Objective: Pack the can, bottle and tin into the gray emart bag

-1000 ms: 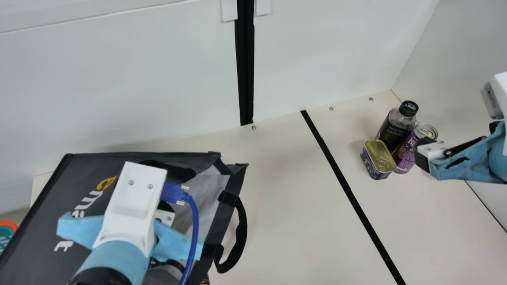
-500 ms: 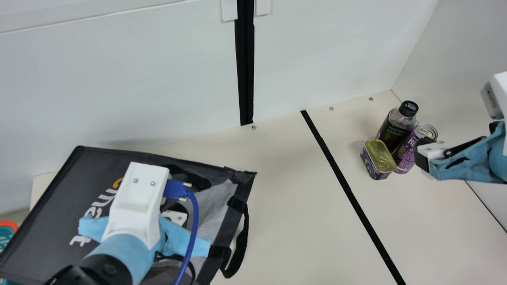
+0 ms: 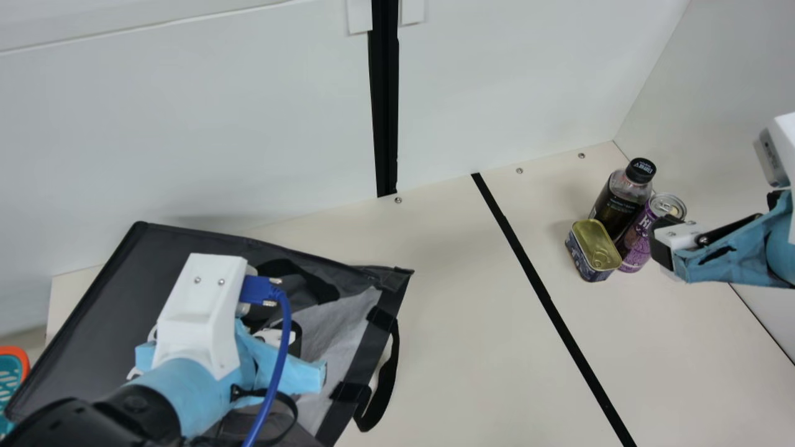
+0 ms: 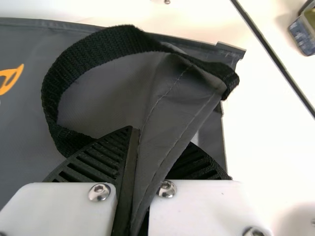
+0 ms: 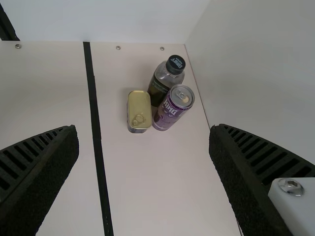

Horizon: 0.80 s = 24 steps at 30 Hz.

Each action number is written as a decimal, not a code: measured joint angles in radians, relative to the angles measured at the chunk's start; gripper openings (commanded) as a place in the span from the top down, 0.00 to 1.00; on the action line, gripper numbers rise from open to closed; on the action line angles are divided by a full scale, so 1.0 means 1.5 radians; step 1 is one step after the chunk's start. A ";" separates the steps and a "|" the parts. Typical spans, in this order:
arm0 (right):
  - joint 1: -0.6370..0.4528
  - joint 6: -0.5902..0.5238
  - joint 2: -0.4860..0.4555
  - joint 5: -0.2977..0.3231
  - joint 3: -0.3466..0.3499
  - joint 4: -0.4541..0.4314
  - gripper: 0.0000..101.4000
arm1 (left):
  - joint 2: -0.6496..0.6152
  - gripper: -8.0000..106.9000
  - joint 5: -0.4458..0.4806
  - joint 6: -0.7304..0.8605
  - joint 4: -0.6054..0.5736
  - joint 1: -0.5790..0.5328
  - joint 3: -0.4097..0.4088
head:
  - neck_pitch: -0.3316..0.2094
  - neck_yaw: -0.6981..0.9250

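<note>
Gray bag: the gray bag (image 3: 109, 298) lies slanted on the cream counter (image 3: 466, 347), lower left in the main view, with its pale inside showing near its right edge.
Left gripper: the left gripper (image 3: 273, 337) is over the bag at the lower left; its jaws are narrow, pinching a fold of the bag's gray cloth, as the left wrist view shows.
Near strap: a black strap (image 4: 88, 54) curls in a big loop next to the pinched cloth.
Side strap: another black strap (image 3: 384, 385) hangs past the bag's right edge, bottom middle of the main view.
Bottle: the bottle (image 3: 615, 208) with a black cap stands at the right of the main view, on the counter.
Can: the purple can (image 3: 635, 245) stands just beside the bottle, a bit lower in the picture.
Tin: the tin (image 3: 596, 245) sits close by, gold lid up, lower left of the bottle.
Right gripper: the right gripper (image 3: 664, 239) is at the right side, near the can and holding nothing; its jaws are wide apart.
Black line: a long black line (image 3: 540, 285) runs down the counter between the bag and the tin.
</note>
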 measured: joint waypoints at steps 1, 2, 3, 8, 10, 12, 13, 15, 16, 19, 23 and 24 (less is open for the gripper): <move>0.000 0.000 0.000 0.000 0.000 0.000 0.10 | 0.000 0.84 -0.005 0.009 -0.015 0.008 0.003 | 0.000 -0.001; 0.000 0.000 0.000 0.000 0.000 0.000 0.10 | -0.002 0.84 -0.006 0.016 -0.031 0.014 0.003 | 0.000 0.000; 0.000 0.000 0.000 0.000 0.000 0.000 0.10 | -0.002 0.84 -0.010 0.024 -0.043 0.019 0.005 | 0.000 -0.001; 0.000 0.000 0.000 0.000 0.000 0.000 0.10 | -0.002 0.84 -0.017 0.067 -0.123 0.054 0.011 | 0.000 -0.001; 0.000 0.000 0.000 0.000 0.000 0.000 0.10 | -0.002 0.84 -0.017 0.082 -0.150 0.067 0.012 | 0.000 -0.001; 0.000 0.000 0.000 0.000 0.000 0.000 0.10 | -0.002 0.84 -0.017 0.100 -0.175 0.080 0.012 | 0.000 -0.001; 0.000 0.000 0.000 0.000 0.000 0.000 0.10 | -0.002 0.84 -0.017 0.109 -0.190 0.086 0.012 | 0.000 -0.001; 0.000 0.000 0.000 0.000 0.000 0.000 0.10 | -0.001 0.84 -0.015 0.124 -0.218 0.100 0.012 | 0.000 -0.001; 0.000 0.000 0.000 0.000 0.000 0.000 0.10 | 0.000 0.84 -0.015 0.133 -0.232 0.107 0.012 | 0.000 0.000; 0.000 0.000 0.000 0.000 0.000 0.000 0.10 | 0.004 0.84 -0.011 0.157 -0.271 0.127 0.010 | 0.000 -0.001; 0.000 0.000 0.000 0.000 0.000 0.000 0.10 | 0.011 0.84 -0.003 0.190 -0.322 0.155 0.006 | 0.000 -0.001; 0.000 0.000 0.000 0.000 0.000 0.000 0.10 | 0.012 0.84 -0.002 0.198 -0.335 0.162 0.005 | 0.000 -0.001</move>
